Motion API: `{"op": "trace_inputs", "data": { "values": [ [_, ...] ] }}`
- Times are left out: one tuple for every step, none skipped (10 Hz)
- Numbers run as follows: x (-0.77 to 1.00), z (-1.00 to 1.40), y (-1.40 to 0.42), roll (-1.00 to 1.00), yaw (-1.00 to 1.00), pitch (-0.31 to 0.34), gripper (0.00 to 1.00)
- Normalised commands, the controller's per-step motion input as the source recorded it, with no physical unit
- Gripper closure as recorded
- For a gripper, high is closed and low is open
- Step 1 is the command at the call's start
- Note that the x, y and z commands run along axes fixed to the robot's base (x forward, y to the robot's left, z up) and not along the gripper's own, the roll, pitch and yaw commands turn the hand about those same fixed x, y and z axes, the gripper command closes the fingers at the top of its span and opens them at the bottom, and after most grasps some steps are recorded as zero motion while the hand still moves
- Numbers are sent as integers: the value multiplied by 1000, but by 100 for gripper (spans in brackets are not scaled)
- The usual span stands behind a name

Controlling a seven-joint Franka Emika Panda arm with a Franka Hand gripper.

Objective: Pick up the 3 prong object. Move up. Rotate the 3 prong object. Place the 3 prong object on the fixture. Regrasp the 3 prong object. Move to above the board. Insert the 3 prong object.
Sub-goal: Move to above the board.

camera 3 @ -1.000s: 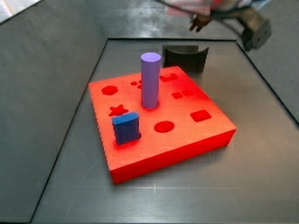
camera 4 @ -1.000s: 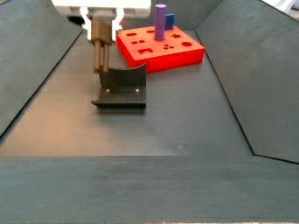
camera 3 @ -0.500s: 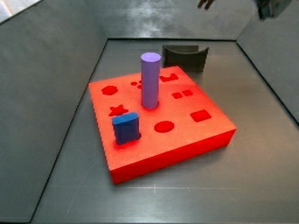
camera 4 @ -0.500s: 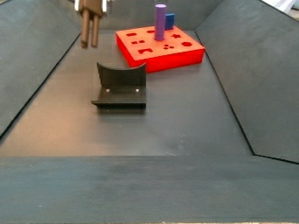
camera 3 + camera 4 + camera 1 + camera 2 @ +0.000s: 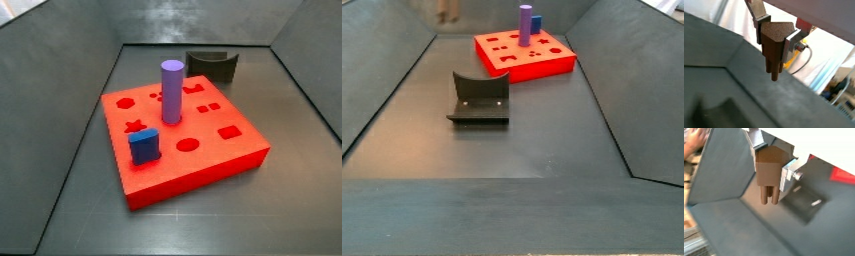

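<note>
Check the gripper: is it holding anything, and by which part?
Yes. The gripper clamps the 3 prong object by its blocky upper body; the prongs hang free below.

One board (image 5: 187,150), one purple cylinder (image 5: 171,92), one blue block (image 5: 144,147), one fixture (image 5: 480,98), one 3 prong object (image 5: 773,45), one tool (image 5: 773,31) raised above the floor

No readable text, label, brand, number or sign in any view.

Flat red square board (image 5: 201,150): top face bears only cut-out shapes (circles, star, squares), no lettering. Purple cylinder (image 5: 173,90), blue block (image 5: 143,146), dark grey-black fixture (image 5: 480,98): plain. Small dark brown three-prong piece (image 5: 773,45) clamped in tool (image 5: 776,32), raised high above surface: plain faces, no markings; silver finger plates (image 5: 789,171) unmarked. Blurred background objects in wrist views: too indistinct to read.
</note>
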Motion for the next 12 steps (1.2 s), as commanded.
{"op": "trace_inputs", "data": {
  "values": [
    [-748,376,-1000,-1000,-52,32,100],
    [-770,364,-1000,-1000,-52,23,100],
    [-770,367,-1000,-1000,-51,22,100],
    [-791,375,-1000,-1000,-51,24,100],
    [-801,374,-1000,-1000,-47,25,100],
    [-839,386,-1000,-1000,-45,18,100],
    [-864,390,-1000,-1000,-44,12,100],
    [-619,259,-644,-1000,-37,-5,100],
    [-469,184,-463,-1000,-36,-10,100],
    [-244,85,-197,-893,-33,-9,100],
    [-94,12,-17,-576,-15,-12,100],
    [-42,-5,9,-379,-9,-13,100]
  ]
}}
